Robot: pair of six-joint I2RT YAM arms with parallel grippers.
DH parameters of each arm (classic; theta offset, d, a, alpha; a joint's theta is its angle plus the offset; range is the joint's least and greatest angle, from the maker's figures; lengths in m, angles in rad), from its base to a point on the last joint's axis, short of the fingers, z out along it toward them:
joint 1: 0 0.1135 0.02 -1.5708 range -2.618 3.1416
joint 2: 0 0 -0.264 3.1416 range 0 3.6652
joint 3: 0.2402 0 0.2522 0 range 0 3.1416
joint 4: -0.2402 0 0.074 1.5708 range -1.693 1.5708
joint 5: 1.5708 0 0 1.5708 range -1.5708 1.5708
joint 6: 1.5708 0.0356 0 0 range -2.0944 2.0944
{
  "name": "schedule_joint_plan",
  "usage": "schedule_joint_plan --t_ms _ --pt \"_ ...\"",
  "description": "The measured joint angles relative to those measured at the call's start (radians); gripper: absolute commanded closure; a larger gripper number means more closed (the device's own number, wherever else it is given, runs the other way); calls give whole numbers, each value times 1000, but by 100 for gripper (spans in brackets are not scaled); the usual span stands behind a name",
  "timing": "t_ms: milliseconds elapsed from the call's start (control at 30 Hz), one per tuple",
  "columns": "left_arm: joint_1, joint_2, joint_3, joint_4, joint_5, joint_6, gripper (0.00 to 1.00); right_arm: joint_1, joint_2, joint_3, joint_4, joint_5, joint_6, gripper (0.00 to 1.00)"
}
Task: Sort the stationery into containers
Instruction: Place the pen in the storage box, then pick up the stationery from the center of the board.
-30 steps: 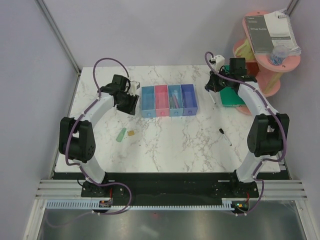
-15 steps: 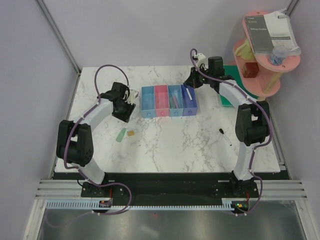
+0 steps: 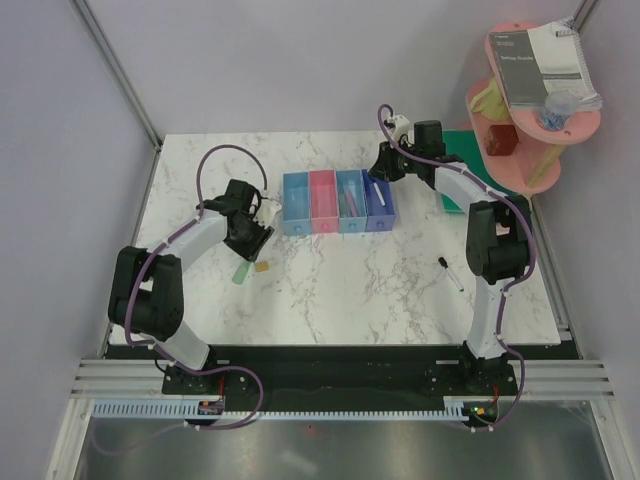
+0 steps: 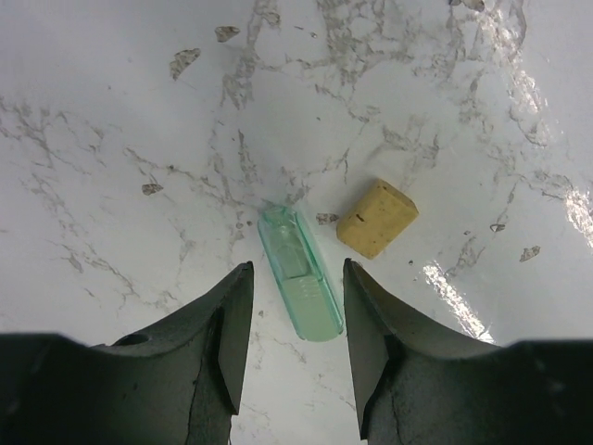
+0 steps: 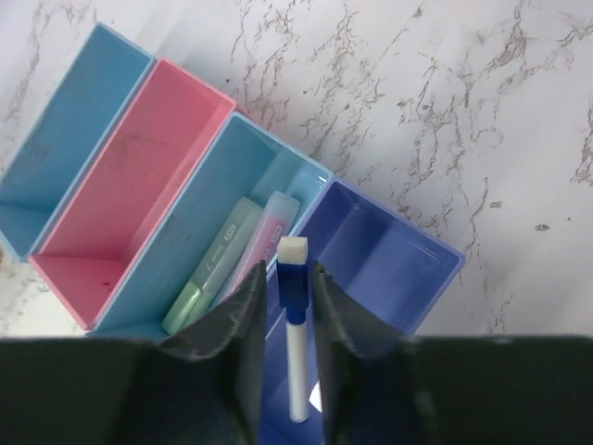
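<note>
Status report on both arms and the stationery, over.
Left gripper open over green stick, tan block beside it. Right gripper over dark blue bin, pen between jaws, grip unclear. Nothing blocking.

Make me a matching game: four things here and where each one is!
Things
1. see-through green plastic stick
2. small tan block
3. white pen with a blue collar
4. thin black pen

Places
A. alone, far right on the white marble table
B. between the sides of the right hand, over the dark blue plastic bin
C. on the table, inside the open left hand
D. on the table, just outside the left hand

Pairs: 1-C, 2-D, 3-B, 4-A
</note>
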Motion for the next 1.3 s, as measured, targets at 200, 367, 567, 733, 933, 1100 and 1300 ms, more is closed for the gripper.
schedule_joint_plan --t_ms 200,367,567,733,933,1100,1300 --pt "-42 0 -53 35 3 55 50 0 -2 -24 -13 10 -33 38" --pt "-70 2 -75 65 12 84 50 0 -60 -26 -83 34 -82 36" --pt "-96 17 -81 96 27 105 50 0 -236 -42 -184 126 -192 32" --pt "-111 34 -104 115 36 121 51 -8 -393 -127 -274 216 -314 27" --pt "-116 38 -122 138 50 142 76 -76 -459 -265 -430 285 -439 26" --pt "-120 34 -126 143 59 154 98 -130 -491 -418 -544 338 -525 25" --pt "-124 29 -118 127 61 155 98 -133 -513 -521 -628 371 -612 26"
